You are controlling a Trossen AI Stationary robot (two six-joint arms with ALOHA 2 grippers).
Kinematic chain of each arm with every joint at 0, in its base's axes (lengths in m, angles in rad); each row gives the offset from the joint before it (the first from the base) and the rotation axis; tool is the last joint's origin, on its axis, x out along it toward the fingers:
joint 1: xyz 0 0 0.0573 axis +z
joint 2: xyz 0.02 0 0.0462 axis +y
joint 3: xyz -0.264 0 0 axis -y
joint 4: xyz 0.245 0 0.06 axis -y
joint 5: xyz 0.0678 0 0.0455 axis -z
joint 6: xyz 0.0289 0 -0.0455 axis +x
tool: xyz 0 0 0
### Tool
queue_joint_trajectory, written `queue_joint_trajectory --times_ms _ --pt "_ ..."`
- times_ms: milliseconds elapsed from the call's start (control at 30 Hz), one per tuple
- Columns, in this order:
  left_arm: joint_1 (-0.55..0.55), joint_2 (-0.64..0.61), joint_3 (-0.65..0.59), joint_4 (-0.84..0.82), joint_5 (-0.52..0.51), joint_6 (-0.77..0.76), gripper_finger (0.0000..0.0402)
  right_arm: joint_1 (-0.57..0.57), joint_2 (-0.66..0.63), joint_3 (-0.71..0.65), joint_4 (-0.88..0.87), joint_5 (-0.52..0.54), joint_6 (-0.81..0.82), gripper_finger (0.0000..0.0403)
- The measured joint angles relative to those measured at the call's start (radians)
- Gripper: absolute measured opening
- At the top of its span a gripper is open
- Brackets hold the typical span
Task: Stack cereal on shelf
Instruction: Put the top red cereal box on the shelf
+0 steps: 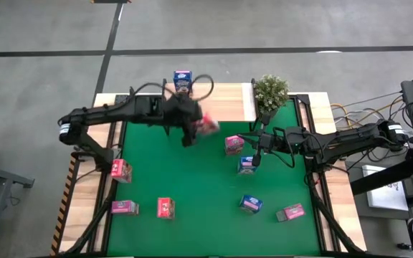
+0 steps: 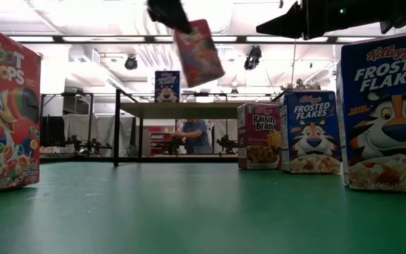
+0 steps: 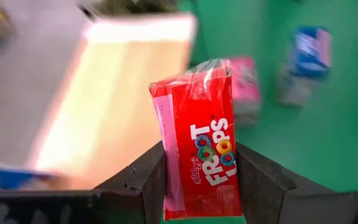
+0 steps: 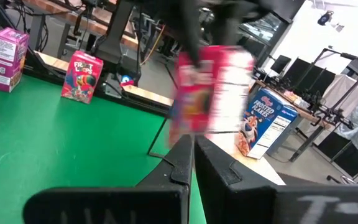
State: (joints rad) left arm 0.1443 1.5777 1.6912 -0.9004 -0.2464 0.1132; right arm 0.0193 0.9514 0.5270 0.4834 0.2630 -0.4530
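Gripping a red Froot Loops box [image 3: 197,146] by its two broad faces, the left claw [image 3: 199,186] holds it tilted in the air above the green mat [image 1: 192,179], just beside the near edge of the shelf [image 1: 224,102].

The box is glossy cardboard, flat and rectangular, its top end shiny as if wrapped. The shelf is a pale wooden board on thin black legs, and one blue box [image 1: 182,80] stands on it already. From overhead I count seven more boxes on the mat: four pink or red at the left and front, one pink [image 1: 234,145] near the middle, two blue. The right claw [image 1: 255,159] hangs over a blue box [image 1: 247,166] with its dark fingers pressed together. A leafy plant [image 1: 271,91] stands at the tabletop's far edge.
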Motion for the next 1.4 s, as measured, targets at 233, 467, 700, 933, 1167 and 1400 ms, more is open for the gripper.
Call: queue_joint_trajectory --times_ms 233,467,700,933,1167,1400 --pt "0.136 0.151 0.21 -0.035 0.001 0.07 0.0146 0.0 0.0 0.0 -0.007 0.0 -0.003 0.0009" --pt "0.225 0.294 0.356 -0.108 0.001 0.07 0.0146 0.0 0.0 0.0 -0.018 0.0 -0.003 0.0009" --pt "0.255 0.374 0.441 -0.132 0.054 0.08 0.0156 0.0 0.0 0.0 -0.02 0.0 -0.003 0.0009" --pt "0.266 0.416 0.448 -0.138 0.055 0.114 0.0187 0.0 0.0 0.0 -0.024 0.001 -0.003 0.0009" --pt "0.265 0.413 0.44 -0.129 0.055 0.129 0.0212 0.0 0.0 0.0 -0.023 0.001 -0.003 0.0009" --pt "0.265 0.413 0.484 -0.135 0.055 0.15 0.0222 0.0 0.0 0.0 -0.023 0.001 -0.003 0.0009"
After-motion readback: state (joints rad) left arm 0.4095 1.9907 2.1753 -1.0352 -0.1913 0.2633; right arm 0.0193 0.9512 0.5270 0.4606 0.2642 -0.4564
